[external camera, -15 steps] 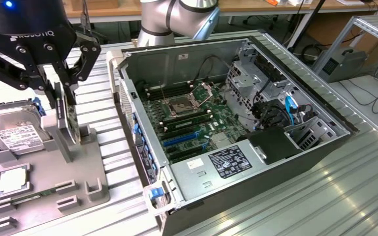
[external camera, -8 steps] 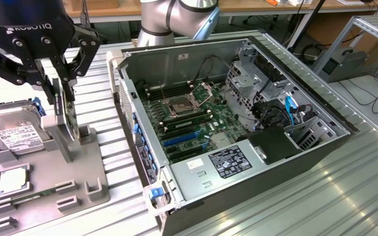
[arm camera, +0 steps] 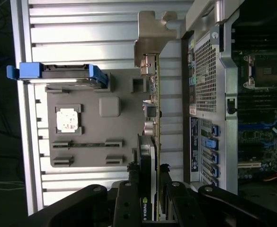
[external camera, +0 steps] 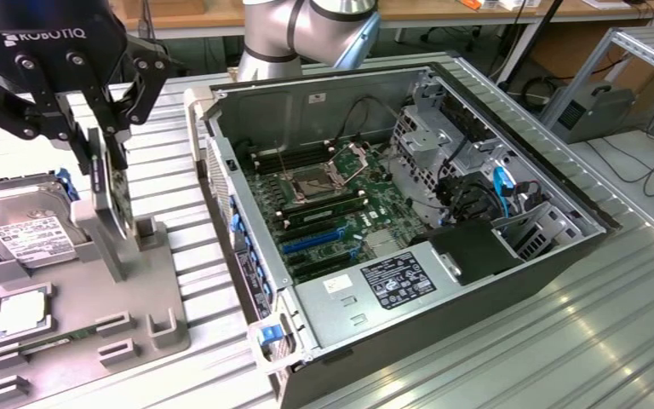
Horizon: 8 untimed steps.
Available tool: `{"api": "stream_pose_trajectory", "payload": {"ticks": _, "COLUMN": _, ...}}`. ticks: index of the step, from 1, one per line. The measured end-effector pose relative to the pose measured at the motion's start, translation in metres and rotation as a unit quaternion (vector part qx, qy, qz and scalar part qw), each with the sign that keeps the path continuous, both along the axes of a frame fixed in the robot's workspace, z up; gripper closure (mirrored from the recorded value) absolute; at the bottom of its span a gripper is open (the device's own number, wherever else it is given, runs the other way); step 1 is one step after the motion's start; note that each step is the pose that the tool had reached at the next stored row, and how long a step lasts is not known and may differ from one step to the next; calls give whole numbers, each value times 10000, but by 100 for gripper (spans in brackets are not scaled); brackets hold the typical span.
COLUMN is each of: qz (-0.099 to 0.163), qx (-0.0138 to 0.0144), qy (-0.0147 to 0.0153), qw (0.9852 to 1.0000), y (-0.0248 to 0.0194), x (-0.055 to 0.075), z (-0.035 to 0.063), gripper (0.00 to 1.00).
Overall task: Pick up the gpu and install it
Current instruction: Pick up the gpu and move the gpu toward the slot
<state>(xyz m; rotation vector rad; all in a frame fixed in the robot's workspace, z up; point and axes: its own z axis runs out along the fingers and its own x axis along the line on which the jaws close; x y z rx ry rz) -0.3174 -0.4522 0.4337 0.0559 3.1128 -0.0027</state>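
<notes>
surface: ribbed aluminium table (external camera: pixel 509 341), grey fixture tray (external camera: pixel 88 328) at exterior view's 8 o'clock, open PC case (external camera: pixel 418 213) centre | room: benches, cables at 12–2 | gpu (external camera: pixel 113 192) upright on edge, case's 9 o'clock | my gripper (external camera: pixel 94 141) pinched narrow on its top edge | hidden: card's lower edge behind tray post, fan face unreadable

The black tower case (external camera: pixel 222 183) lies open-side up on the ribbed metal desk (external camera: pixel 554 341), so the way in from above is free. Its blue and black board slots (external camera: pixel 304 244) lie bare. Black cables (external camera: pixel 469 200) and a silver drive cage (external camera: pixel 429 128) crowd the exterior view's right. The black tool (external camera: pixel 102 158), clamped on the thin black gpu card (external camera: pixel 109 196), stands over the grey slotted holder (external camera: pixel 77 315). A silver hard drive (external camera: pixel 26 226) leans close beside it, and a narrow strip of bare desk parts holder and case.
</notes>
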Motion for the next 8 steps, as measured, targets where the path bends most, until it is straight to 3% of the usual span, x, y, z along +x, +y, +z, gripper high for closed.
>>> {"api": "stream_pose_trajectory", "payload": {"ticks": 8, "qz": 0, "qx": -1, "qy": 0, "qw": 10000, "y": 2, "x": 0, "z": 38, "gripper": 73}}
